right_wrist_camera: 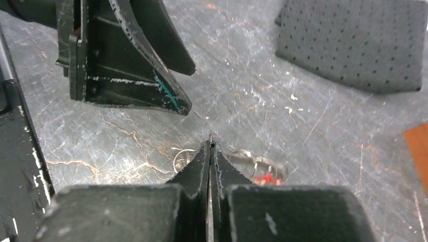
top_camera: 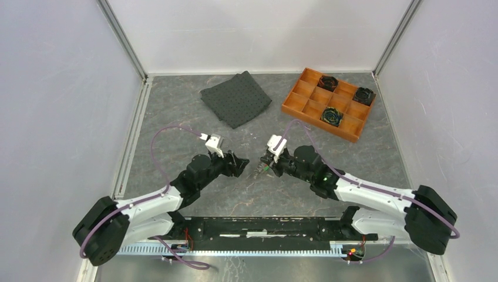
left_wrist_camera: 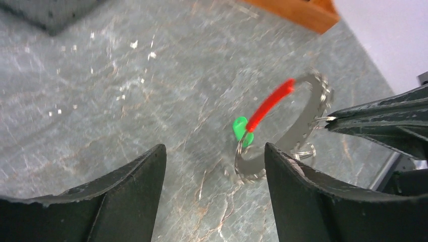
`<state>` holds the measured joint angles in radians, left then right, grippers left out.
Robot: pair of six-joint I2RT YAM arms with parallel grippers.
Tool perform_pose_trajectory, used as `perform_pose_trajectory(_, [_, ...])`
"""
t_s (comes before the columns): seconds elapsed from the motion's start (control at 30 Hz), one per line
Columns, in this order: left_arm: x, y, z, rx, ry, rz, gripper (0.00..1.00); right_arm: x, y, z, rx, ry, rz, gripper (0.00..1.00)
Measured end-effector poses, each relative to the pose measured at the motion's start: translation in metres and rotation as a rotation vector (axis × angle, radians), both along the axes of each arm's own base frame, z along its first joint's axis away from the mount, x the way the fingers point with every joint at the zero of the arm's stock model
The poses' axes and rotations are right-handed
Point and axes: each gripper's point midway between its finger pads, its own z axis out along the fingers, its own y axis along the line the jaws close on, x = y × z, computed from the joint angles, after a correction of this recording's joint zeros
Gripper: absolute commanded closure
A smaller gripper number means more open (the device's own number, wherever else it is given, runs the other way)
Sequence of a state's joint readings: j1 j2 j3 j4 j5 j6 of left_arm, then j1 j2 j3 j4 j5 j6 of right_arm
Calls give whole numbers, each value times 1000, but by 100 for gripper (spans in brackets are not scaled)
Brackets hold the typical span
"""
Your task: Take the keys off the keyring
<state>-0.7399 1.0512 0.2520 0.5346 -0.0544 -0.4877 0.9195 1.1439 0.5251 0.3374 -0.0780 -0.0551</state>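
The keys hang in a blurred bunch just above the table between both grippers (top_camera: 261, 170). In the left wrist view I see the red head (left_wrist_camera: 270, 103), the green head (left_wrist_camera: 241, 130), a toothed grey blade (left_wrist_camera: 308, 116) and the thin wire keyring (left_wrist_camera: 238, 154). My right gripper (right_wrist_camera: 210, 146) is shut, with a thin metal wire of the keyring pinched at its tip; its fingers (left_wrist_camera: 383, 118) enter from the right. The ring (right_wrist_camera: 177, 159) and red head (right_wrist_camera: 265, 178) show beside its jaws. My left gripper (left_wrist_camera: 214, 166) is open and empty, just short of the bunch.
An orange compartment tray (top_camera: 317, 123) at the back right holds three dark rolled-up coils (top_camera: 331, 116). A folded dotted grey cloth (top_camera: 236, 98) lies at the back centre. White walls enclose the table on three sides.
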Motion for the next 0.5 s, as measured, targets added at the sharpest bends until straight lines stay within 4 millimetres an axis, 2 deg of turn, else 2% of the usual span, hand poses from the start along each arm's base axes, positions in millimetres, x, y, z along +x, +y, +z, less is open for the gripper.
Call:
perform_pose_trajectory(0.27, [-10, -1, 62, -124, -182, -60, 30, -21, -5, 34, 8, -99, 79, 100])
perform_pose_trajectory(0.4, [-16, -3, 80, -164, -226, -88, 32, -32, -4, 58, 31, -135, 130, 99])
perform_pose_trajectory(0.5, [-21, -4, 87, -180, -240, -112, 33, -45, 1, 88, 72, -172, 192, 100])
